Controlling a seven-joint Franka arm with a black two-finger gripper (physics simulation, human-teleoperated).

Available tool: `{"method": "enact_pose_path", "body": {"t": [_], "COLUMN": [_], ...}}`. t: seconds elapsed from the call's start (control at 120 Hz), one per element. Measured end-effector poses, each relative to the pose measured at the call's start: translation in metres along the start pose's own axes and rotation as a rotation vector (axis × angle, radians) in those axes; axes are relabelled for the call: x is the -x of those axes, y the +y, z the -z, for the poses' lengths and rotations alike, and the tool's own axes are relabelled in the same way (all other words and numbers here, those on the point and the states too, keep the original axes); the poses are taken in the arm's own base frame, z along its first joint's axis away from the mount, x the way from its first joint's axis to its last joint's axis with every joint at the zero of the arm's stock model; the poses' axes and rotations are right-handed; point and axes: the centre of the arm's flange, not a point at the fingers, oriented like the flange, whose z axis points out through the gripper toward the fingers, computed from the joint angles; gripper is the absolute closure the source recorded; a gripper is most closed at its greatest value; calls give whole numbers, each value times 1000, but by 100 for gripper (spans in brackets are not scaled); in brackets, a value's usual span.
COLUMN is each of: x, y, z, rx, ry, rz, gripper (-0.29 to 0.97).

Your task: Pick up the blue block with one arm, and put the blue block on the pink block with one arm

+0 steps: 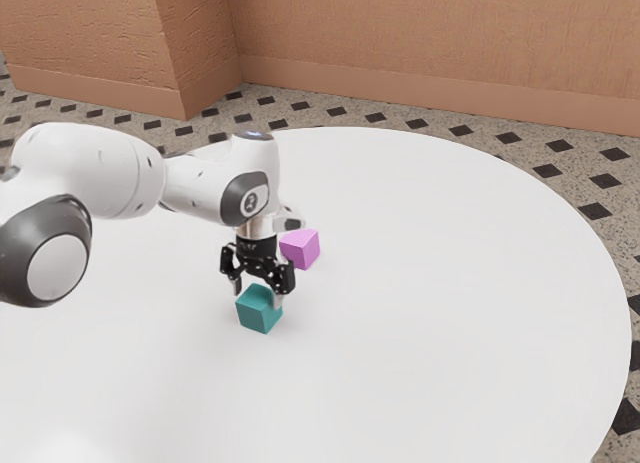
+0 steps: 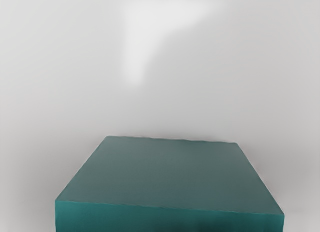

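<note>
On the white table, ext. view first: the blue block (more teal tbh) is seen sitting flat, roughly mid-table. The pink block is parked just beside it, behind and toward the exterior view's right, w/ a small gap between them and nothing stacked on it. The gripper is hung straight over the blue block, pointed down, fingers spread wide, tips about level w/ the block's top or just above. No contact can be made out on either side, so nothing is held. The arm is seen reaching in from the exterior view's left.

Wrist view: the blue block is shown right under the hand, top face and one side face visible, rested on bare table. It looks fairly centred and squared up, so alignment prob. doesn't need much fixing.

Step in hand, imo: approach/pre-grasp for the pick; stacking hasn't been started. Next, the hand needs to be lowered so the fingers straddle the block. Then they get closed on two opposite faces, and the block gets lifted, carried the short hop to the pink block and set down square on top. Enough lift is needed to clear the pink block, since the two are so close.
</note>
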Motion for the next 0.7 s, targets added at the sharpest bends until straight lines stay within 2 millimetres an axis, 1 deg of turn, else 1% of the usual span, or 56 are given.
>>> {"method": "enact_pose_path", "body": {"t": [0.108,0.208,0.342,0.483,0.575,0.608,0.667,0.7], "x": [-3,-3,-3,-4,-5,-6,-10,-13], "y": [0,1,2,1,2,3,3,5], "z": [-19,-25,-26,-26,-21,-17,0,13], "rx": [-4,-4,15,20,20,20,17,15], "ry": [-25,-32,-36,-34,-25,-20,5,23], "rz": [6,11,31,45,47,47,46,42], "gripper": [0,1,20,22,23,26,29,31]}}
